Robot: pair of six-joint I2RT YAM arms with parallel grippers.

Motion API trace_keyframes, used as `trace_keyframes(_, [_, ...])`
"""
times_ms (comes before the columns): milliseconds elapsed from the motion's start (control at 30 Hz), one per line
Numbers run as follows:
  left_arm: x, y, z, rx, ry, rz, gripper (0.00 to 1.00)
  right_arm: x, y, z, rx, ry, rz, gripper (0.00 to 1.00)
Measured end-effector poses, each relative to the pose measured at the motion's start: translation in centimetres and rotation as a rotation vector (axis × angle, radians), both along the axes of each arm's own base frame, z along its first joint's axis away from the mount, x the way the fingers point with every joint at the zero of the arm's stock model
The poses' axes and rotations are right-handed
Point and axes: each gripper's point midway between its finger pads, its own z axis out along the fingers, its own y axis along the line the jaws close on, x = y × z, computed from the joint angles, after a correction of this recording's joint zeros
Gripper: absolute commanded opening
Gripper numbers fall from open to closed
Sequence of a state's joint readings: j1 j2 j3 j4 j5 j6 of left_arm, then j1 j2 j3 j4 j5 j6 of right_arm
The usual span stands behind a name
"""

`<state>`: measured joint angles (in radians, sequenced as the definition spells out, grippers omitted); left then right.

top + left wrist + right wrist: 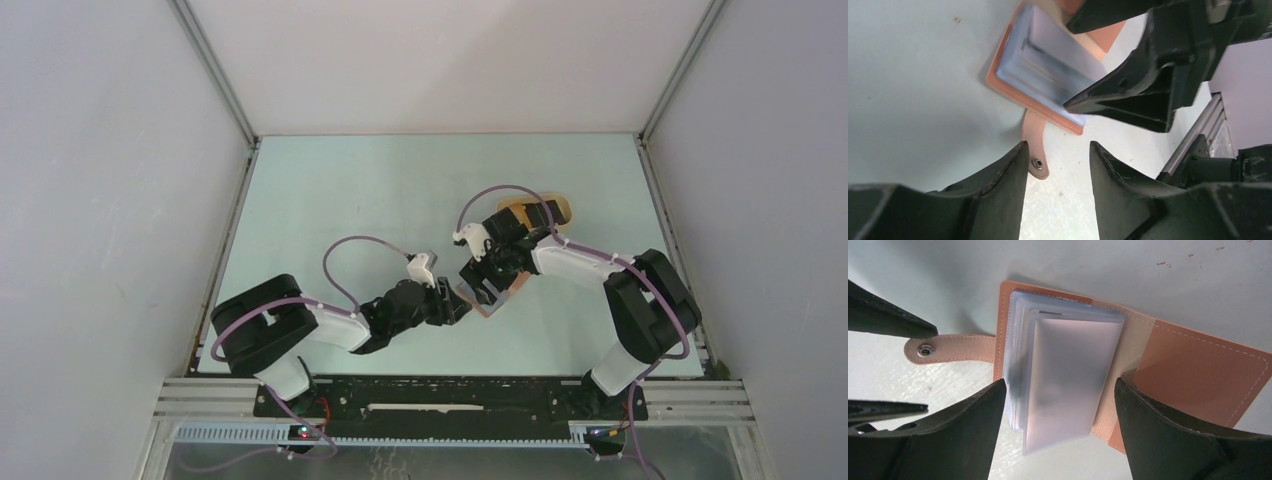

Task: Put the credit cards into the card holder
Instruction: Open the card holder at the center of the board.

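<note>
I had the reddish-brown leather folding card holder open on the worktop, right gripper open astride its clear sleeves, left gripper open and empty by the strap; I reckoned the next move was to grip the holder where it lay.

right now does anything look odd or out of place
Nothing damaged or spilled. The card holder lies open, and its clear sleeves stand fanned up instead of flat, with the strap tab sticking out sideways.
</note>
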<state>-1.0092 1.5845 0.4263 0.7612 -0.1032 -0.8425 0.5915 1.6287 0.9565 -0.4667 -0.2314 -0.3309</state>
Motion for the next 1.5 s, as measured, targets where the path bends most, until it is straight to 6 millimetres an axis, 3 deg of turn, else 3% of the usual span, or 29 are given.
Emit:
trace_keyframes(200, [-0.5, 0.9, -2.4, 0.081, 0.066, 0.021, 0.51, 0.0, -0.2, -0.5, -0.017, 0.008, -0.005, 0.87])
trace_keyframes(367, [-0.1, 0.1, -2.4, 0.100, 0.081, 0.027, 0.50, 0.0, -0.3, -0.5, -0.020, 0.007, -0.006, 0.86])
trace_keyframes(667, [-0.7, 0.9, -2.2, 0.153, 0.076, 0.050, 0.63, 0.0, -0.4, -0.6, -0.018, 0.018, -0.013, 0.78])
trace_keyframes(867, [-1.1, 1.7, -2.2, 0.191, 0.082, 0.064, 0.63, 0.1, -0.8, -0.6, -0.010, 0.032, -0.026, 0.76])
trace_keyframes(1067, [-0.8, 1.2, -2.2, 0.157, 0.097, 0.073, 0.61, 0.1, -0.7, -0.5, -0.007, 0.037, -0.027, 0.75])
trace_keyframes(1200, [0.0, 0.1, -2.2, 0.120, 0.112, 0.077, 0.56, 0.2, -0.7, -0.4, -0.005, 0.038, -0.028, 0.76])
trace_keyframes(1500, [0.8, -0.5, -2.9, 0.104, 0.138, 0.093, 0.26, 0.2, -0.8, -0.5, -0.002, 0.042, -0.031, 0.79])
